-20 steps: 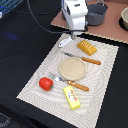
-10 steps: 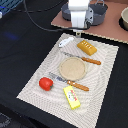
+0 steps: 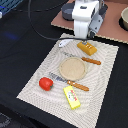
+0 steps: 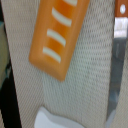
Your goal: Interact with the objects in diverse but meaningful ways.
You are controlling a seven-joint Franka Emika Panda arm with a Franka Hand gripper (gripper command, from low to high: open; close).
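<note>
Overhead: arm parked above the far edge of the placemat

Currently the white Panda arm (image 3: 86,19) sits over the far edge of a pale woven placemat (image 3: 102,67) on a dark tabletop (image 3: 20,55). The hand itself is hidden beneath the wrist body in the exterior view, and no fingers show in the wrist view, so I cannot tell whether it is released or clenched. Nothing is visibly gripped.

Landmark: round tan plate (image 3: 73,68), centre of the placemat.

- Bread loaf (image 3: 87,48), orange-brown with pale slashes: beyond the plate, just below the arm, lying flat on the placemat. Wrist view shows it close up (image 4: 56,34), lying at a slant on the weave.
- White fish (image 3: 65,43): beyond the plate toward the exterior view's left, near the placemat's far corner. A white rounded shape at the wrist view's edge (image 4: 55,120) may be this; uncertain.
- Red tomato (image 3: 46,83): nearer than the plate, toward the exterior view's left, on the placemat.
- Yellow packet (image 3: 72,97) with red label: nearer than the plate, close to the placemat's near edge.
- Wooden-handled utensil (image 3: 91,60): just beside the plate on the exterior view's right.
- Second wooden-handled utensil (image 3: 70,82): just on the near side of the plate, between it and the packet.
- Grey pot (image 3: 124,18): well apart from the plate, on a brown board (image 3: 112,20) beyond the placemat.
</note>
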